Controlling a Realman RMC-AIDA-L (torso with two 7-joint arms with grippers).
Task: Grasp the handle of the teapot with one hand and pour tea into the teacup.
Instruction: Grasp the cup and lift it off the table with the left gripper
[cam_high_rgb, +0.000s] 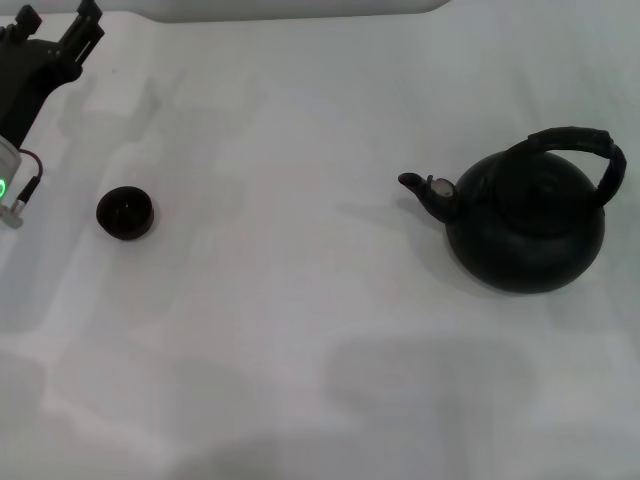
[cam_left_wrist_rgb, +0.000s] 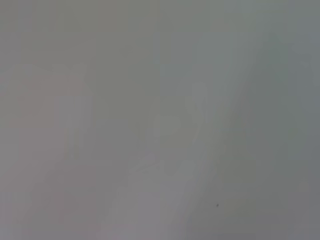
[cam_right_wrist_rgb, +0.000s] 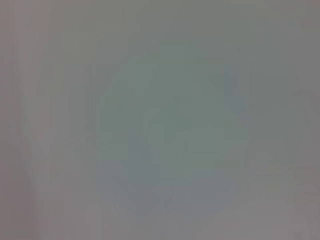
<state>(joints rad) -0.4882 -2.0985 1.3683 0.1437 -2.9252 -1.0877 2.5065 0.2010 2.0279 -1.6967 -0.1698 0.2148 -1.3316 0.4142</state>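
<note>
Black teapot (cam_high_rgb: 527, 225) sits upright on the white table (cam_high_rgb: 300, 350), spout toward the teacup (cam_high_rgb: 125, 213) well apart; left gripper (cam_high_rgb: 55, 30) hovers beyond the teacup, jaws apart

Black teapot (cam_high_rgb: 525, 225) upright, handle (cam_high_rgb: 580, 150) arched; tiny teacup (cam_high_rgb: 125, 213) well apart

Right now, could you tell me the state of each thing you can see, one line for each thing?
teapot: upright on the table, on the robot's right side, spout toward the teacup, not held.
handle: raised in an arch over the pot, free of any gripper.
teacup: upright, mouth up, on the robot's left side, far from the teapot.
left gripper: at the far left corner, holding nothing.
right gripper: not in view.
</note>
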